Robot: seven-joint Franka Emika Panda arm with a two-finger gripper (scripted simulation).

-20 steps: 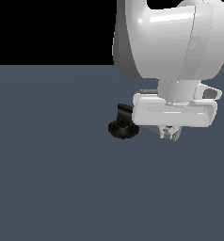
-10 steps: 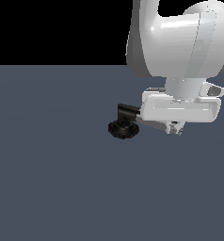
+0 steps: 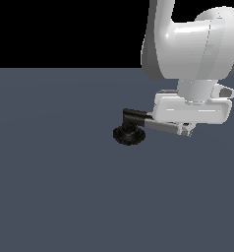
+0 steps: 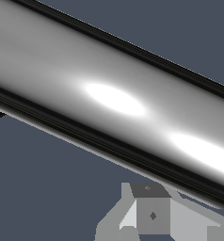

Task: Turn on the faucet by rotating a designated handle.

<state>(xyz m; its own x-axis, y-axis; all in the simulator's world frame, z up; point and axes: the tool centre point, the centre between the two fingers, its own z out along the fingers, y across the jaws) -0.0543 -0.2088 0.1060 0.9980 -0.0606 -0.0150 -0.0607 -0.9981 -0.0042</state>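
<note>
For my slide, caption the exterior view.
Panda gripper lowered over the faucet handle on a grey floor.

Flat, even simulator light, sharp and blur-free, no cast shadows on the grey floor, two white glare patches on the handle close to the gripper

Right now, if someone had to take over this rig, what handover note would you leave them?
Gripper: low over the handle's far end, mostly hidden behind the hand; open or shut cannot be told.
Faucet: black round base on the grey floor, at the exterior view's left of the gripper.
Handle: grey bar running from the black elbow under the gripper; it fills the wrist view, so the hand is very close.
Done: approach to the handle.
Left: rotate the handle; whether it has turned cannot be judged from this moment.
</note>
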